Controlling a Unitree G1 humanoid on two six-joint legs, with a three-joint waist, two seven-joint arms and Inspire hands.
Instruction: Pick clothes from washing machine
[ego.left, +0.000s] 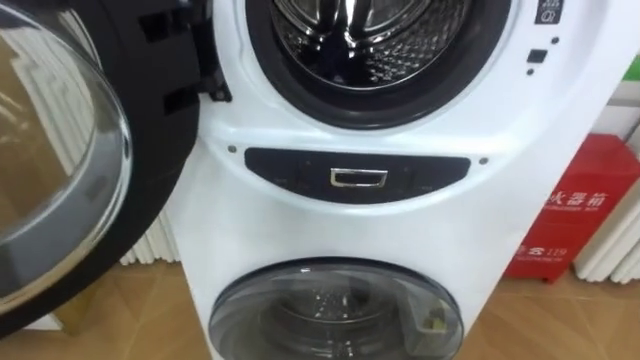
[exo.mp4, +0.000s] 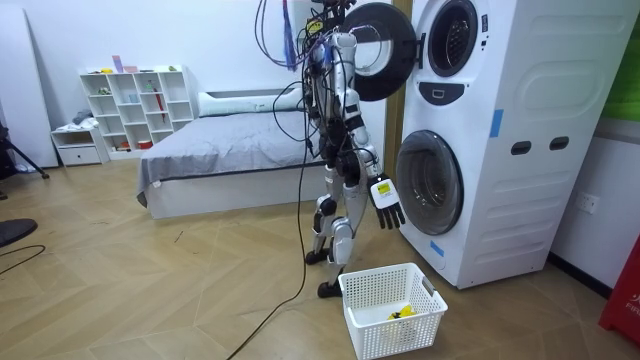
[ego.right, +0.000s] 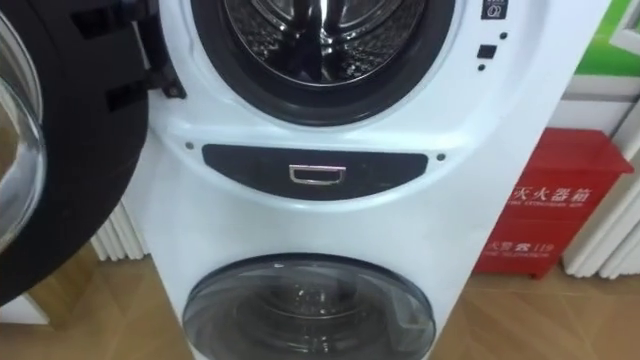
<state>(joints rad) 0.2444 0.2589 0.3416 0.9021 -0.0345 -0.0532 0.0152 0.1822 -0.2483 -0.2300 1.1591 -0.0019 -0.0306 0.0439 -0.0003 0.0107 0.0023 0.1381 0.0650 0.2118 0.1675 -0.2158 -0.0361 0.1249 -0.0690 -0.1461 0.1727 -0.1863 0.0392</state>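
I stand close in front of a white stacked washing machine (ego.left: 300, 220). Its upper drum (ego.left: 350, 40) is open and shows bare metal, with no cloth that I can make out in the part I see. The upper round door (ego.left: 60, 150) is swung out to my left. The lower door (ego.left: 335, 310) is closed, with only metal showing through its glass. In the room view my right hand (exo.mp4: 385, 195) hangs low at my side with straight fingers and holds nothing. A white laundry basket (exo.mp4: 392, 290) stands on the floor by my feet with a small yellow thing (exo.mp4: 403, 313) in it.
A red cabinet (ego.left: 580, 215) stands right of the machine, with a white radiator (ego.left: 615, 240) beside it. Another radiator (ego.left: 150, 245) is behind the open door. In the room view a bed (exo.mp4: 230, 150) and a white shelf (exo.mp4: 140, 105) lie behind me.
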